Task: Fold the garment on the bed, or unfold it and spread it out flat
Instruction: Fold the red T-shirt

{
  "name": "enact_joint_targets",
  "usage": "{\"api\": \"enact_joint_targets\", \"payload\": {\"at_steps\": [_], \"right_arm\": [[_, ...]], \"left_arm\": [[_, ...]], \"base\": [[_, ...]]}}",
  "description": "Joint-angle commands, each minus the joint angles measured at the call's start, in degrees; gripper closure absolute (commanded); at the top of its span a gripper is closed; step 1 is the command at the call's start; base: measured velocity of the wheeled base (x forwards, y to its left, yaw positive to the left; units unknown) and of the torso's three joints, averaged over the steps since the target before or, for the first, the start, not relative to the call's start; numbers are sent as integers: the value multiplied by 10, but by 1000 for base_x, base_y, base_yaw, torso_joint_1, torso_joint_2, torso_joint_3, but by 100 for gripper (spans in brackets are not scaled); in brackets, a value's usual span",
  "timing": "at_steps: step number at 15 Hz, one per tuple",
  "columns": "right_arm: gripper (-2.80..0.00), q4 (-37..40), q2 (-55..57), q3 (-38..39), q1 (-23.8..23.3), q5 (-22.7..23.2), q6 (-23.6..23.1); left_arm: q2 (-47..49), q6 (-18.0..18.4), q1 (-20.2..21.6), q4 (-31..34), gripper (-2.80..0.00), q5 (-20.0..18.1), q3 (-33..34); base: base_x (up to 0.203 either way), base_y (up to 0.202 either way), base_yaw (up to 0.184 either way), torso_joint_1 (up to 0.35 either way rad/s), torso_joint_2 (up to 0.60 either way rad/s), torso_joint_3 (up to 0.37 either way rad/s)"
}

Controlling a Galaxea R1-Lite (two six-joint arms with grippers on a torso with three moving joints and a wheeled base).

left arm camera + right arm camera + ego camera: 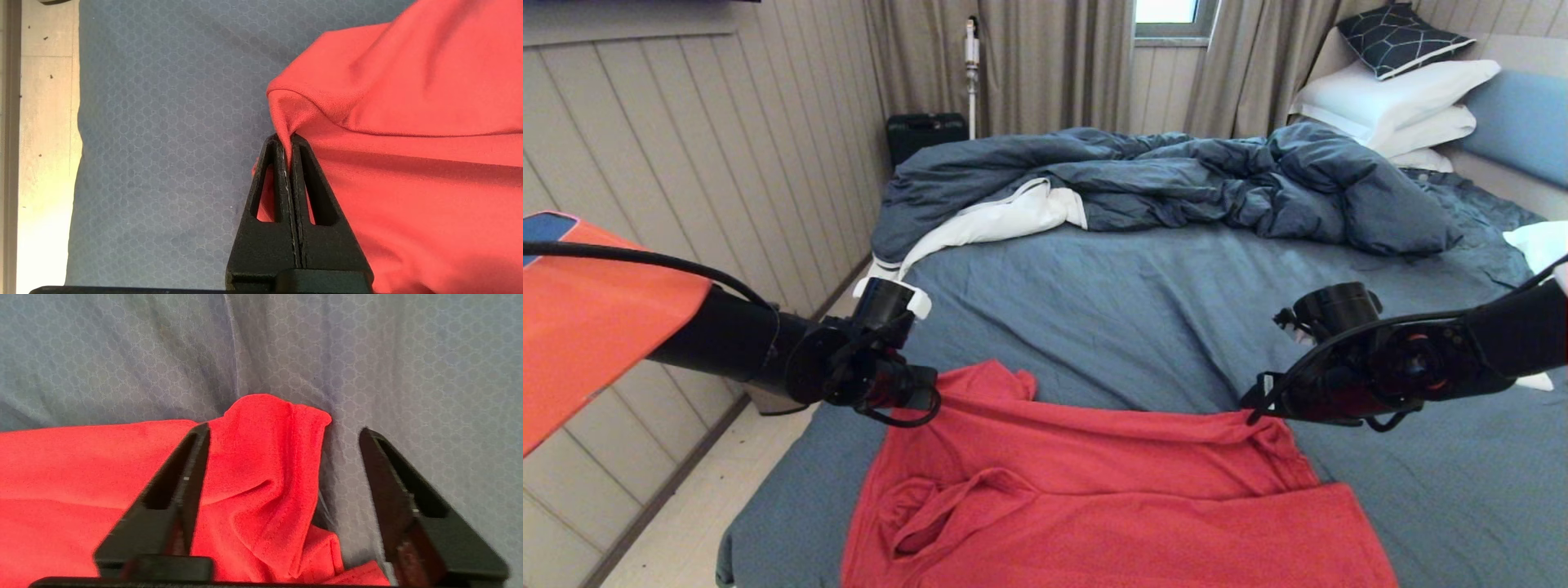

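Softly creased red jersey garment drapes honeycomb-textured bed.

I'm seeing soft, even daylight coming from the window far beyond both tools. Glare is washing out the floor beside the left tool; the right tool is showing slight blur.

Red garment rumpled, on blue-grey bed near edge.
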Motion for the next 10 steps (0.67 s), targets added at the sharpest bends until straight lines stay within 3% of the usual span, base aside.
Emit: {"api": "enact_joint_targets", "payload": {"at_steps": [1,7,8,10], "right_arm": [[-280,-1,9,-1,0,0,0],[-280,-1,42,-12,0,1,4],[0,-1,43,-12,1,2,4],[0,-1,45,-12,4,2,4]], "left_arm": [[2,-1,0,-1,0,0,0],[9,1,0,-5,0,0,-2],[10,1,0,-5,0,0,-6],[14,1,0,-5,0,-1,-11]], "base": [[0,0,0,0,0,0],[0,0,0,0,0,0],[0,0,0,0,0,0],[0,0,0,0,0,0]]}}
